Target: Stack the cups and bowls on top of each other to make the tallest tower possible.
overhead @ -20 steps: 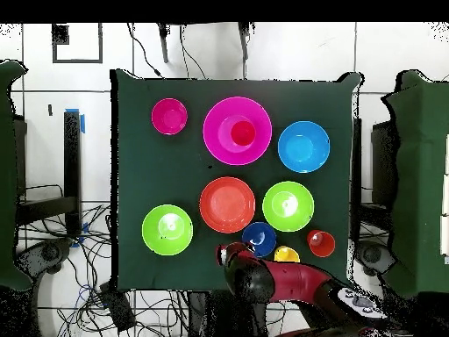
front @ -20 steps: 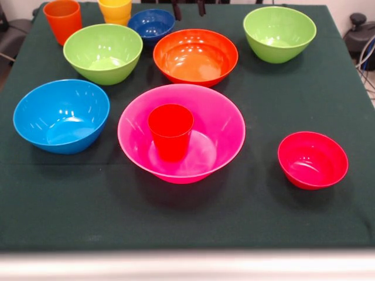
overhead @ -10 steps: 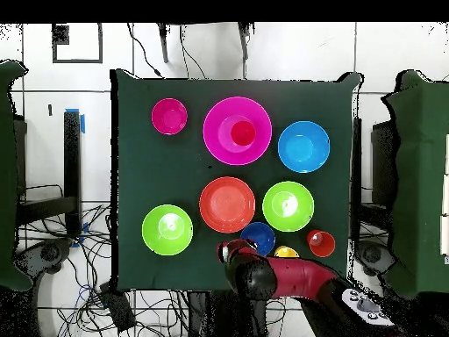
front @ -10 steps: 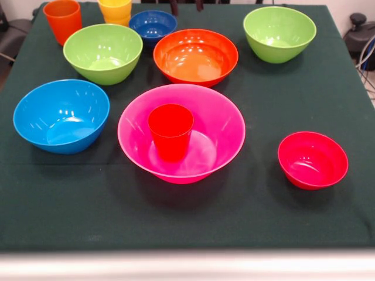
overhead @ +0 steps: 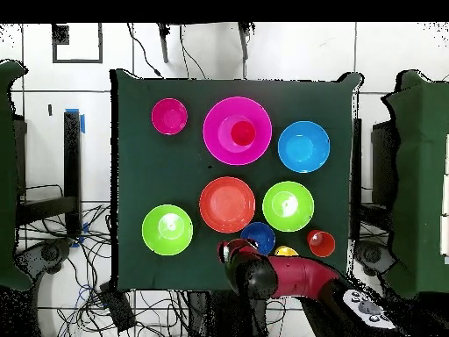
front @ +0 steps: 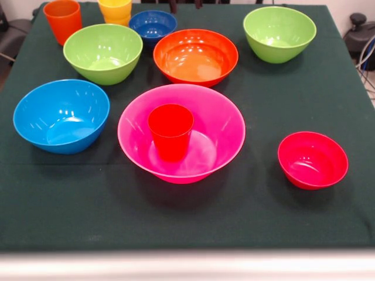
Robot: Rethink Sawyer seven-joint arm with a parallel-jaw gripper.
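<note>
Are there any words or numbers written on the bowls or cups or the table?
None can be read. The pink bowl, the red cup, the other bowls and cups, and the green tablecloth are all plain. Neither view shows a label, brand, number or sign anywhere.

Yellow cup (front: 115,10): its top is being cut off by the upper picture edge in the front view; in the overhead view it (overhead: 286,253) is being partly covered by the arm (overhead: 294,279).
Gripper: only dark tips (front: 186,5) at the tabletop's far edge are being shown in the front view; its fingers are apart.
Red cup (front: 170,132): its base is being shown inside the pink bowl.
</note>
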